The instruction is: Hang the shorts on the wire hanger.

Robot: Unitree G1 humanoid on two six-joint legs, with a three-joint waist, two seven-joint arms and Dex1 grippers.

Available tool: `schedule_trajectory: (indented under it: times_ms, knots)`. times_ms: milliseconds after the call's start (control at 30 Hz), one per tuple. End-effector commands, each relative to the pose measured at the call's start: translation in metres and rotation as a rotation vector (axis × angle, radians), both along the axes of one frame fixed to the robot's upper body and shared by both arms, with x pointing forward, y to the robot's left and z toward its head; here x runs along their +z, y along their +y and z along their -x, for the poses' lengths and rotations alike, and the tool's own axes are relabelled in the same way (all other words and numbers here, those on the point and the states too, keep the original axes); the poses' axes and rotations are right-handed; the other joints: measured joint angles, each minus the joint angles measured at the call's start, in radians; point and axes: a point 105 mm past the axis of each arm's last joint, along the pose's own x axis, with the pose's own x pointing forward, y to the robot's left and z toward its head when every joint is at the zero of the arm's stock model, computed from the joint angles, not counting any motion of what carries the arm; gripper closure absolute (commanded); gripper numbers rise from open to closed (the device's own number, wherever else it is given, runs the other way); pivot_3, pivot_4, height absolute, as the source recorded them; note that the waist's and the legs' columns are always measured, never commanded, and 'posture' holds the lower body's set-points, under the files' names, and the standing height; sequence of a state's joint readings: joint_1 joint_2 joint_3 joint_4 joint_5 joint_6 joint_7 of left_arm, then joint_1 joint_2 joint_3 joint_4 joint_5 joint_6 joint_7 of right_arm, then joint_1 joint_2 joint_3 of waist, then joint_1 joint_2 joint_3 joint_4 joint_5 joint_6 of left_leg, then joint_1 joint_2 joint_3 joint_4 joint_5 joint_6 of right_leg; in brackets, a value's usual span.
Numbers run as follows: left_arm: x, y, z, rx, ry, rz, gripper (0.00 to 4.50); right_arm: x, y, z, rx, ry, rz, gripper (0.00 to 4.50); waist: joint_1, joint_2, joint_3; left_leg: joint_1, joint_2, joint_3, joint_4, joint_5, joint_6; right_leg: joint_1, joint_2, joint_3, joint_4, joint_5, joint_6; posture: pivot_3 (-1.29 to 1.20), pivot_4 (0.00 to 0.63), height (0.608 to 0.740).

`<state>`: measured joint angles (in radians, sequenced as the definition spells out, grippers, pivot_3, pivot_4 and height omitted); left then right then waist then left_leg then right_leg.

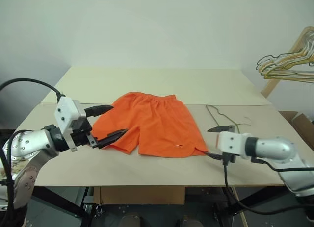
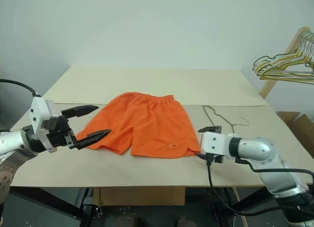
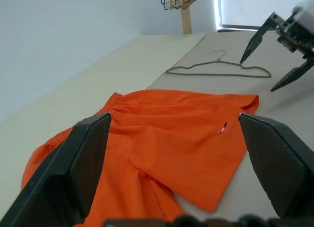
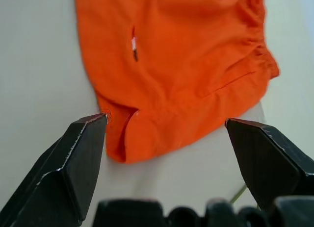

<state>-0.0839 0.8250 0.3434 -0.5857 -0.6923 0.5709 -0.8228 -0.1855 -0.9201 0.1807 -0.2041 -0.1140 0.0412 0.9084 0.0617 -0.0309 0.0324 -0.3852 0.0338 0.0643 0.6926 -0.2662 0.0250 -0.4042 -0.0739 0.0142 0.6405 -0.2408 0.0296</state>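
- Left gripper (image 1: 109,122), fingers apart, hovers beside the left leg of the bright orange fabric shorts (image 1: 149,123), which lie flat mid-table.
- Right gripper (image 1: 216,142), fingers apart, sits at the shorts' right leg hem, near the thin grey-olive wire hanger (image 1: 224,116).

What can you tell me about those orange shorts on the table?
The shorts are bright orange, thin, light fabric with a gathered elastic waistband on the far side and a tiny white-and-red tag near one leg hem. They lie spread flat on the table, legs toward the robot. Neither gripper touches them.
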Motion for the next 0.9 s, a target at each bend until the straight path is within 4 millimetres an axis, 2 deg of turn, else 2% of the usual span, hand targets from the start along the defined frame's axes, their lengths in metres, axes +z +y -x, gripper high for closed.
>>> schedule_trajectory:
  times_ms: [33, 100, 200, 300, 467, 667, 767, 867, 900]
  knots:
    - [0.009, -0.007, 0.003, -0.022, -0.047, 0.006, 0.0, -0.02, -0.006, -0.008, 0.046, -0.045, 0.146, 0.03, 0.004, 0.0, 0.0, 0.0, 0.0, 0.0, 0.0, 0.0, 0.0, 0.0, 0.0, 0.0, 0.0, 0.0, 0.0, 0.14, 0.0, 0.74]
    - [0.008, -0.008, 0.004, -0.02, -0.045, 0.011, 0.0, -0.032, -0.011, -0.01, 0.076, -0.038, 0.212, 0.03, 0.004, 0.0, 0.0, 0.0, -0.001, 0.001, 0.0, 0.0, 0.0, 0.0, -0.001, 0.0, 0.0, 0.0, 0.0, 0.14, 0.0, 0.74]
    - [0.006, -0.01, 0.006, -0.02, -0.04, 0.016, 0.0, -0.039, -0.014, -0.017, 0.122, -0.068, 0.308, 0.03, -0.003, 0.0, 0.0, 0.001, 0.0, 0.0, 0.0, 0.0, 0.0, 0.001, 0.0, 0.001, 0.0, 0.0, 0.0, 0.14, 0.0, 0.74]
    - [0.006, -0.01, 0.007, -0.019, -0.037, 0.019, 0.0, -0.038, -0.01, -0.026, 0.14, -0.1, 0.303, 0.61, -0.005, -0.001, 0.0, 0.003, 0.0, 0.0, 0.0, 0.0, 0.0, 0.002, 0.0, 0.001, 0.001, 0.0, 0.0, 0.14, 0.0, 0.74]
    - [0.007, -0.01, 0.008, -0.013, -0.035, 0.021, 0.0, -0.048, -0.005, -0.027, 0.177, -0.086, 0.31, 2.33, -0.01, -0.001, 0.0, 0.003, 0.0, -0.001, 0.0, 0.0, 0.0, 0.002, 0.0, 0.001, 0.001, 0.0, 0.0, 0.15, 0.0, 0.74]
    - [0.007, -0.009, 0.007, -0.014, -0.035, 0.018, 0.0, -0.046, 0.004, -0.03, 0.186, -0.11, 0.273, 4.43, -0.02, -0.002, -0.001, 0.004, 0.0, -0.001, 0.0, 0.0, 0.0, 0.002, 0.0, 0.001, 0.001, 0.0, 0.0, 0.15, 0.0, 0.74]
    - [0.007, -0.011, 0.006, -0.02, -0.035, 0.019, 0.0, -0.041, 0.012, -0.028, 0.215, -0.123, 0.254, 4.47, -0.02, -0.002, -0.001, 0.004, 0.0, -0.001, 0.0, 0.0, 0.0, 0.002, 0.0, 0.001, 0.001, 0.0, 0.0, 0.15, 0.0, 0.74]
    - [0.005, -0.013, 0.006, -0.031, -0.029, 0.016, 0.0, -0.033, 0.031, -0.022, 0.273, -0.129, 0.216, 4.47, -0.021, -0.002, 0.0, 0.003, 0.0, -0.001, 0.0, 0.0, 0.0, 0.002, 0.0, 0.001, 0.001, 0.0, 0.0, 0.13, 0.0, 0.74]
    - [0.003, -0.014, 0.006, -0.038, -0.015, 0.01, 0.0, -0.028, 0.043, -0.019, 0.296, -0.124, 0.192, 4.47, -0.022, -0.001, 0.0, 0.003, 0.0, -0.001, 0.0, 0.0, 0.0, 0.002, 0.001, 0.001, 0.001, 0.0, 0.0, 0.13, 0.0, 0.74]
